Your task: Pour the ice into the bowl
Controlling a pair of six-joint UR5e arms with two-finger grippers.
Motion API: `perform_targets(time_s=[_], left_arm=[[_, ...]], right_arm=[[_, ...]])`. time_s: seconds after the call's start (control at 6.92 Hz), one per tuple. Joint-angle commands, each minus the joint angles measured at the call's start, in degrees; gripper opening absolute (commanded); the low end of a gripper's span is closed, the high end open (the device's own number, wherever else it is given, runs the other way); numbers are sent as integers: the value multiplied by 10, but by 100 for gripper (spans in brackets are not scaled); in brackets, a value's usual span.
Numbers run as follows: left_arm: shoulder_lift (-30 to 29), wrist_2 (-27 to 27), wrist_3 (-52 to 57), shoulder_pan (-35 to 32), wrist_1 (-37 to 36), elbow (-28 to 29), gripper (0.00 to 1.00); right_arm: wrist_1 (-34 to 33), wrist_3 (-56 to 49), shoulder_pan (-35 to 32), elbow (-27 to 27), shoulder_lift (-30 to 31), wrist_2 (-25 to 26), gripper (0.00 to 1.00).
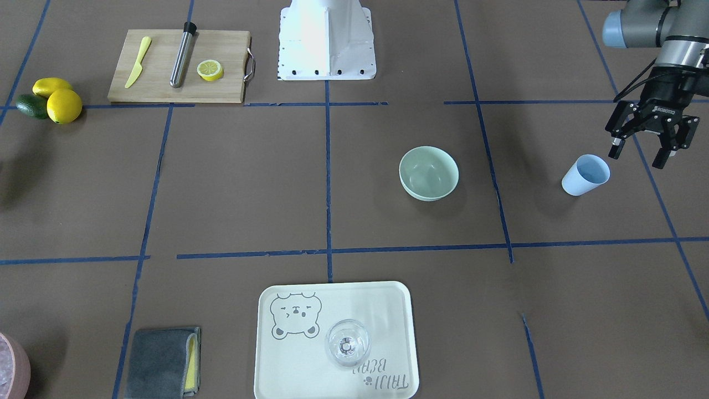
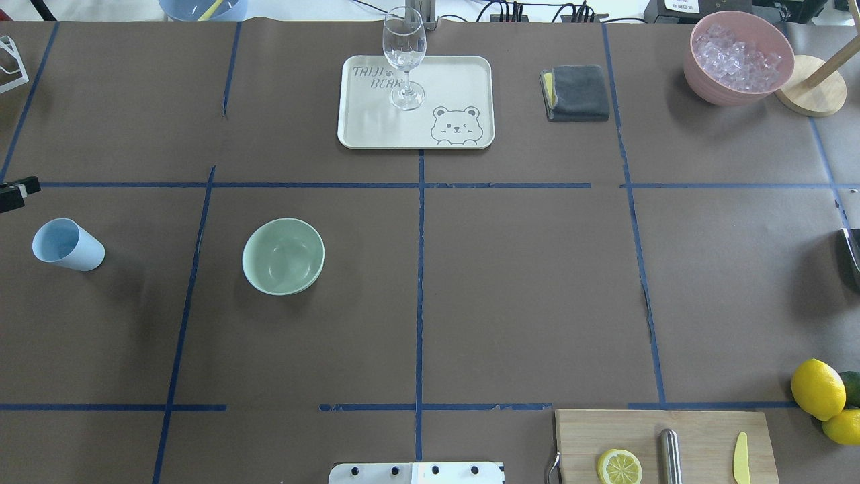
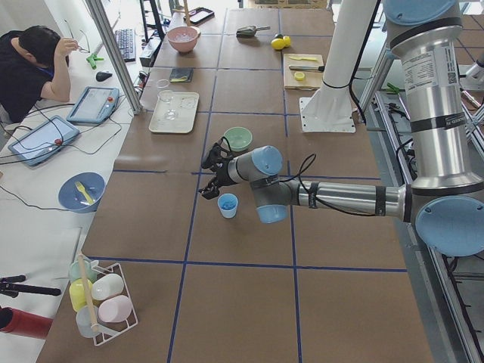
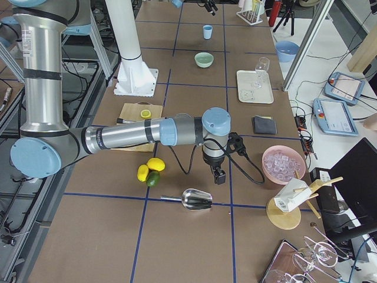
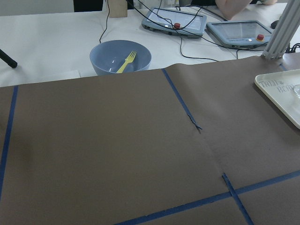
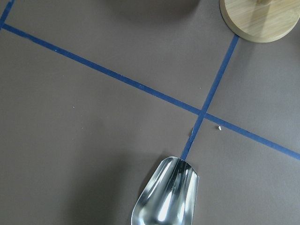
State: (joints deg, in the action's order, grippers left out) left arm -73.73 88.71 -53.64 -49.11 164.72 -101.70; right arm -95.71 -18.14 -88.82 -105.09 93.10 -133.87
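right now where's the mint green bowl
In the overhead view the bowl sits upright left of centre, between the pale blue cup to its left and the central blue tape line to its right.

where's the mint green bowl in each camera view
exterior front-facing: bowl right of centre
overhead exterior: bowl left of centre
exterior left: bowl just above centre
exterior right: bowl top middle
left wrist-mounted: not in it
right wrist-mounted: not in it
shared landmark: the pale blue cup, standing apart from it toward the robot's left
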Motion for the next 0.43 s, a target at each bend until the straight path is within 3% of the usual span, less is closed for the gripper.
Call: perform_targets(time_s=[0.0,0.29], left_arm=[[31,-191,-84,146,3,-1,100],[47,-344,-121,243,0,18,100]], right_arm=[[0,0,0,-6,8,0,100],[0,-2,0,-7,9,0,100]])
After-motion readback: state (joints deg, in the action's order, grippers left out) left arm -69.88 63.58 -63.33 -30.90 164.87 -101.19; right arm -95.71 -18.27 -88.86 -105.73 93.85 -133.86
